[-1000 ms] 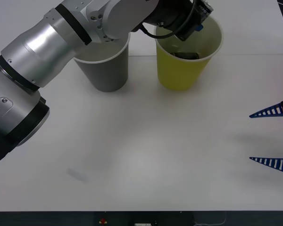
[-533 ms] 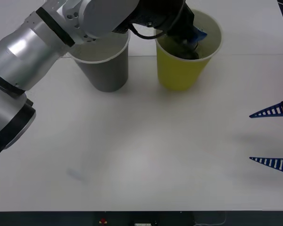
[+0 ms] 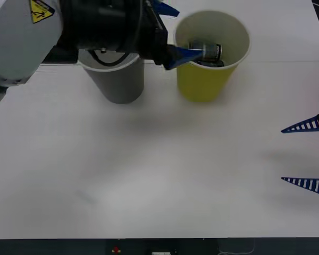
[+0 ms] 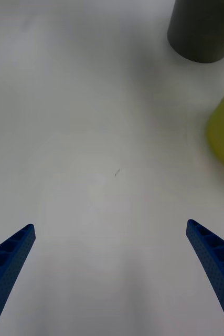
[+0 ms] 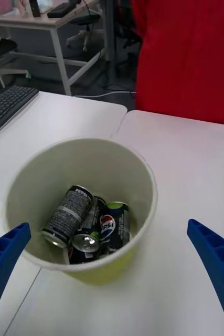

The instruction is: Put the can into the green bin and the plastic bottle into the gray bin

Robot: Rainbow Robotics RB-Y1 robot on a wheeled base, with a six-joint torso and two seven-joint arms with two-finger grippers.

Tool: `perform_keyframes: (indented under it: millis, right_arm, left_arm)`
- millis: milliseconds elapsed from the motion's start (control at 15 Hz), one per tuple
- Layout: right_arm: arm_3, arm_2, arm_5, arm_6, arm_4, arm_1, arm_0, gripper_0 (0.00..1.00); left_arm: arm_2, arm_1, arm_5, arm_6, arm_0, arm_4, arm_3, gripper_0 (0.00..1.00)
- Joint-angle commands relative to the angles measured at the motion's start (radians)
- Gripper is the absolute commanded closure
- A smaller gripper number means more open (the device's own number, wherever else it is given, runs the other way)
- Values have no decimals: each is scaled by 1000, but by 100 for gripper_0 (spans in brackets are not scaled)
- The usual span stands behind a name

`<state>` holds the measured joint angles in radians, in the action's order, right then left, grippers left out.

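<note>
The can (image 5: 67, 213) lies inside the green bin (image 3: 204, 79), leaning on its side on top of other cans (image 5: 109, 226) at the bottom, so that half of the job looks done. What could go wrong now is a bump: the left tool (image 3: 173, 32) hangs well higher than the green bin's rim, but if the arm comes down and swings sideways it could knock the bin over and spill the cans across the desk (image 3: 149, 170). The gray bin (image 3: 117, 79) stands right next to the green bin and sits under the big left arm, so a careless move could push that one too. The left tool is let go and holds nothing, its two fingers spread wide apart, pointing toward the green bin from the gray bin's side. The right tool (image 3: 307, 155) waits well away from the green bin, out over bare desk, its fingers spread wide too and nothing between them. I cannot see any plastic bottle on the desk near the green bin, so I cannot tell where it is.
</note>
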<state>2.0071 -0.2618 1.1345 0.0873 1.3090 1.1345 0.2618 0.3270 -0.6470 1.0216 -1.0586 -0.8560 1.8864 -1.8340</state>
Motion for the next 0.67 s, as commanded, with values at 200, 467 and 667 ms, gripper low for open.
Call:
perform_keyframes:
  millis: [200,467,667]
  right_arm:
    - [0,0,0,0,0,0,0,0]
    - [0,0,0,0,0,0,0,0]
    - [0,0,0,0,0,0,0,0]
  left_arm:
    - [-177,-77,104,239,207,-230,-77,0]
    - [-236,-183,106,526,376,-395,-77,0]
    - [-286,-218,107,707,477,-452,-77,0]
